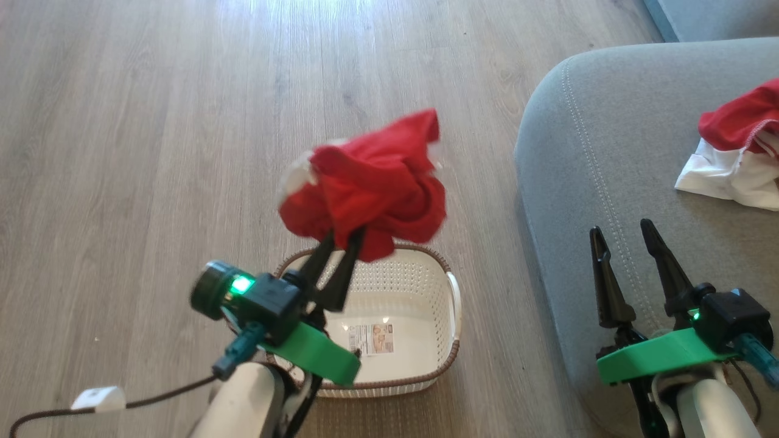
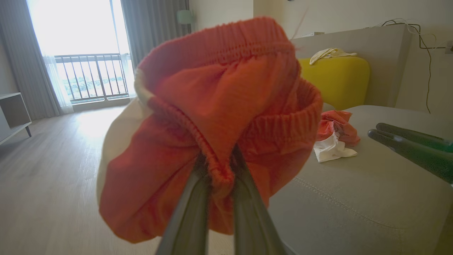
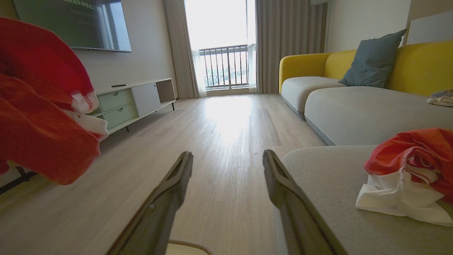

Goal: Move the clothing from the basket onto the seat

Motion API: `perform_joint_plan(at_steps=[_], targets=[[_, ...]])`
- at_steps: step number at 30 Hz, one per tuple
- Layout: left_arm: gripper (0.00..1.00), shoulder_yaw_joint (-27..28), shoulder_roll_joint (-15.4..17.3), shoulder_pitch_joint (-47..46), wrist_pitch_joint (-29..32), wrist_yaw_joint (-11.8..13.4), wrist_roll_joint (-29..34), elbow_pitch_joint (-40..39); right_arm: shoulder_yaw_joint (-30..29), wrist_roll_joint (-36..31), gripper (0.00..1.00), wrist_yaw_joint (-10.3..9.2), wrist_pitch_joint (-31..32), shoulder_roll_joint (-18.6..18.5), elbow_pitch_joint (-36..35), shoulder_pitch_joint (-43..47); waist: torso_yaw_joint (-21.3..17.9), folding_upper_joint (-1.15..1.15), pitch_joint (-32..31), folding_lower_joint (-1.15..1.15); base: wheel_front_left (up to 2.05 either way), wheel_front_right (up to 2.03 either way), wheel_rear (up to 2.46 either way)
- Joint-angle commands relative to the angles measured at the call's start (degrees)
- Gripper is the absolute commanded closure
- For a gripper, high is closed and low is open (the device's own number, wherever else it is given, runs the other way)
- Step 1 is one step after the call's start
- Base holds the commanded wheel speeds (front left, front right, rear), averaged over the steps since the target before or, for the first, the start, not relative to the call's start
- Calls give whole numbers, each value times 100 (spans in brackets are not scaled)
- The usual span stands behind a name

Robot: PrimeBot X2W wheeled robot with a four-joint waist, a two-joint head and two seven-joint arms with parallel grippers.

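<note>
Wood-look plank flooring (image 1: 152, 121) is recorded under the work area, with the grey upholstered seat (image 1: 608, 152) standing at the robot's right.

1. Task item. A pair of red shorts (image 1: 371, 182) is held in the air above the far rim of the perforated basket (image 1: 414, 286), clear of it. The fabric is bunched around the fingertips, so no long axis can be stated. A fold of the elastic waistband (image 2: 279, 120) is seen pinched in the left wrist view.
2. Left gripper (image 1: 345, 238). It is clamped on the shorts. The pale forearm enters from the lower left of the head view, with the fingers pointing up and forward over the basket.
3. Right gripper (image 1: 620, 226). Its jaws are spread wide and nothing is held. It is poised over the near left edge of the seat, fingers pointing forward.
4. Second garment (image 1: 739, 152). This red and white item is noted lying on the seat, well to the right of both grippers.
5. Basket contents. A label (image 1: 372, 337) is seen on the basket floor. No clothing is seen inside, though the near left corner is hidden by the arm.

Assessment: the seat lies to the right of the held shorts, across a strip of bare floor. A handover to the right arm is judged suitable before release. The right arm is nearer the seat but unloaded.
</note>
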Motion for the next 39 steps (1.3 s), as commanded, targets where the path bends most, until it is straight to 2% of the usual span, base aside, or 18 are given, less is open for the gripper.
perform_joint_plan(at_steps=[1,9,20,26,29,34,39], targets=[[100,41,32,-147,-34,-51,55,-159,106,22,0,-1,-37,-59,-208,-111,14,0,-1,1,0,0,0],[100,-85,32,-107,-34,55,-41,-203,102,29,0,-1,-37,-77,-197,-111,36,0,-12,1,0,0,0],[100,-109,32,-166,-34,73,21,-210,192,110,0,-1,-37,-147,-192,-121,-6,0,20,1,0,0,0],[100,-52,32,-197,-34,54,51,-207,767,106,0,-1,-37,-528,-506,-134,-49,0,75,1,0,0,0],[100,-17,31,-225,-34,39,77,-197,1130,70,0,-1,-37,-831,-741,-172,-68,0,114,1,0,0,0],[100,-1,31,-248,-34,-11,79,-149,2049,-89,0,-1,-37,-1427,-1028,-313,-74,0,139,1,0,0,0],[100,-181,31,-219,-34,-110,83,-82,2461,-324,0,-1,-37,-1657,-1088,-529,-42,0,111,1,0,0,0]])
